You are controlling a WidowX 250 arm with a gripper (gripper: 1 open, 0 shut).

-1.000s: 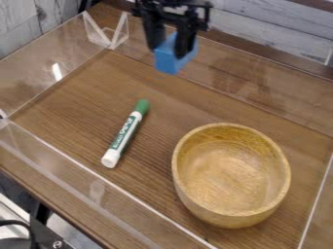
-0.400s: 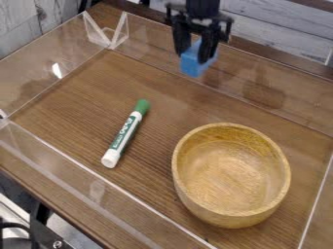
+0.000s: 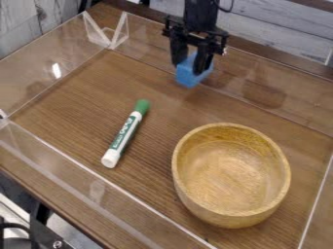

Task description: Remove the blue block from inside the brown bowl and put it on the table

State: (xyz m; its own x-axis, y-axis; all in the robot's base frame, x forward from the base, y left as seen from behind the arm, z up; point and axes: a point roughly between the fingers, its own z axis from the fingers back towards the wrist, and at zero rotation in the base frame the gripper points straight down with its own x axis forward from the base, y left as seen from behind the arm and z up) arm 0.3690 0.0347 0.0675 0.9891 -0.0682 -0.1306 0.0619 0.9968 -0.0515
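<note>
1. Wood-grain table [image 3: 124,92]; at its far side, the block [image 3: 190,75], on or just above it.
2. Looks light, stiff, perhaps slightly slippery; opposite flat faces suit gripping.
3. Pincer [image 3: 193,68] pinches it.
4. Bowl [image 3: 190,185] well apart.

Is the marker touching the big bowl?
Apart: the camera view shows bare table between the green-and-white marker and the brown bowl.

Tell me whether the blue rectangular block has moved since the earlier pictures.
Yes: the blue rectangular block has moved nearer the light-brown round wooden bowl, which sits where it was.
</note>
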